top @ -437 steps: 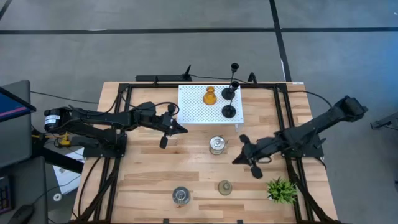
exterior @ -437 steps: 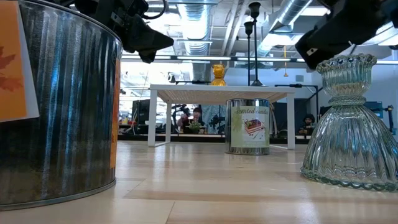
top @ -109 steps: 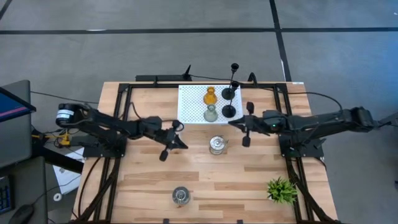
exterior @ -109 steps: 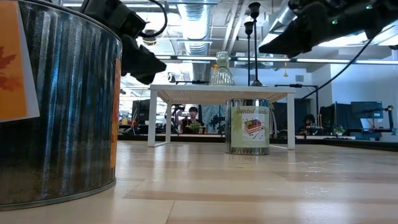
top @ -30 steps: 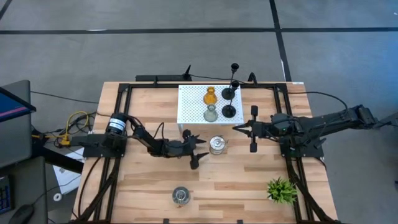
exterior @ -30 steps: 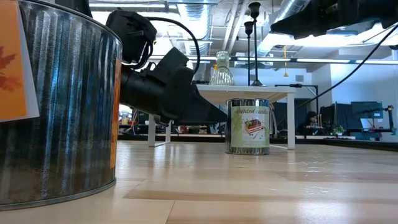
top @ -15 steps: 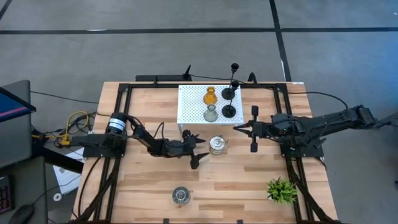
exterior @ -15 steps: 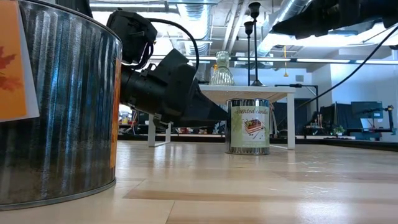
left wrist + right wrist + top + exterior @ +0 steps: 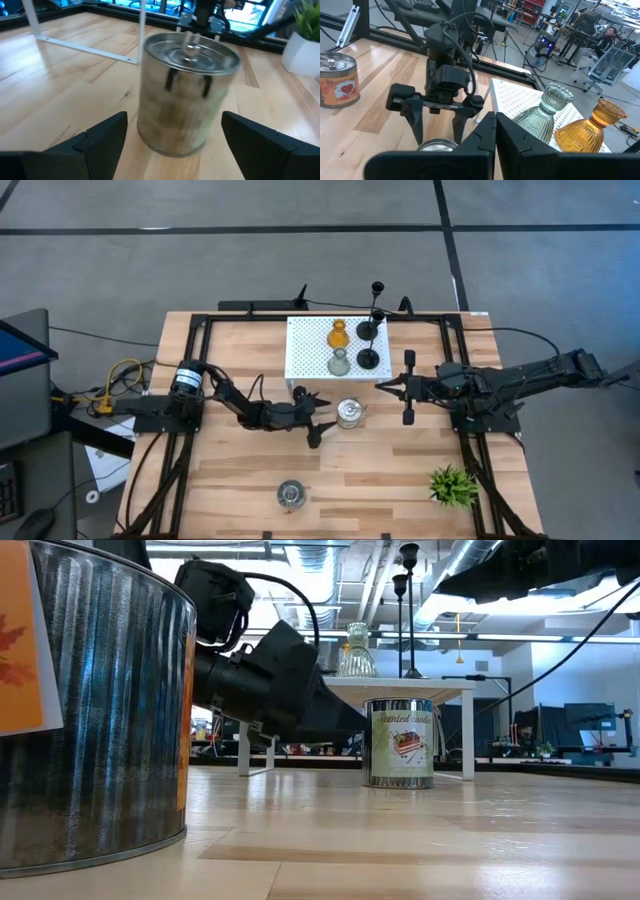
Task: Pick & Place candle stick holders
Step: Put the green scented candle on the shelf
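After nudging closer over the last second, left gripper (image 9: 322,422): spread wide, flanking the silvery jar (image 9: 349,413), no contact yet
Meaning for task: probably lining up the next grab, jar not lifted
Silvery jar: upright mid-counter (image 9: 400,470), just beside the white stand (image 9: 305,345); shiny tin, small knob on lid, side label
Right gripper (image 9: 382,385): pinched closed, empty, parked near the stand

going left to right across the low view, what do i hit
Big ribbed metal can → left gripper, reaching toward the next can → labelled silvery can → right arm, up high at the right edge. The white stand and the holders on it overlap these, so they are left out.
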{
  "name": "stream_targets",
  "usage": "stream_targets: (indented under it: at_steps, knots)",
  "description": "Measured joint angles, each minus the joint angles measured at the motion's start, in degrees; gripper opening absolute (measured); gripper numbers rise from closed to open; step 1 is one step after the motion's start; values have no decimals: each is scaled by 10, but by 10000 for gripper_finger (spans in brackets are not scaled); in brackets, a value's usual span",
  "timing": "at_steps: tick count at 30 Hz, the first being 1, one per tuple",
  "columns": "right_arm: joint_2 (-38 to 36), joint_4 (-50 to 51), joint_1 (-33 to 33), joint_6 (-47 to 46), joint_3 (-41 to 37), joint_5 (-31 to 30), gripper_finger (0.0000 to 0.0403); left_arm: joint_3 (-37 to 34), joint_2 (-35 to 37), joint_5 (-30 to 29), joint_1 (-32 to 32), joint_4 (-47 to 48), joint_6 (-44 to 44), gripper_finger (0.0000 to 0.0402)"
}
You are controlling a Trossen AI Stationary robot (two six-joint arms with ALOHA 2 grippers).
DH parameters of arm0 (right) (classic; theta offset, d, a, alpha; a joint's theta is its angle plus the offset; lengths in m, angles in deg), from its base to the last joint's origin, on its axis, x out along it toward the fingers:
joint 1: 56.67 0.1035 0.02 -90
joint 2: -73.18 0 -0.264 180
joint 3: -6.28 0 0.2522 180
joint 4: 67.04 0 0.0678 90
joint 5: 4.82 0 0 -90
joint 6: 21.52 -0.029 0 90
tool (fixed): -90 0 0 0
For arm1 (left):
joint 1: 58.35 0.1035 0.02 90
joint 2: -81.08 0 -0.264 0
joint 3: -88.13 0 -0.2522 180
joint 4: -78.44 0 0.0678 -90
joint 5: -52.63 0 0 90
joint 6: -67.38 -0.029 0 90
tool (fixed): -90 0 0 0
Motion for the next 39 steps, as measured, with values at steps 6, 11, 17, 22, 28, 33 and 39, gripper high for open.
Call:
stream_targets:
  at_steps: [6, 11, 17, 22, 28, 33, 39]
  knots:
    - [0, 0, 0, 0, 0, 0, 0, 0, 0, 0, 20, 2, 9, 359]
    - [0, 0, 0, 0, 0, 0, 0, 0, 0, 32, 21, 3, -23, 391]
    - [0, 0, 0, 0, 0, 0, 0, 0, 0, 73, 13, 3, -99, 393]
    - [0, -4, 0, 0, 0, 0, 0, 2, -6, 70, 19, -2, -99, 389]
    - [0, -9, 0, 0, 0, 0, 0, 40, -49, 75, 21, -1, -111, 388]
    - [0, -7, 0, 0, 0, 0, 0, 81, -84, 74, 21, -3, -130, 388]
    - [0, -4, 0, 0, 0, 0, 0, 93, -81, 77, 32, -1, -131, 388]
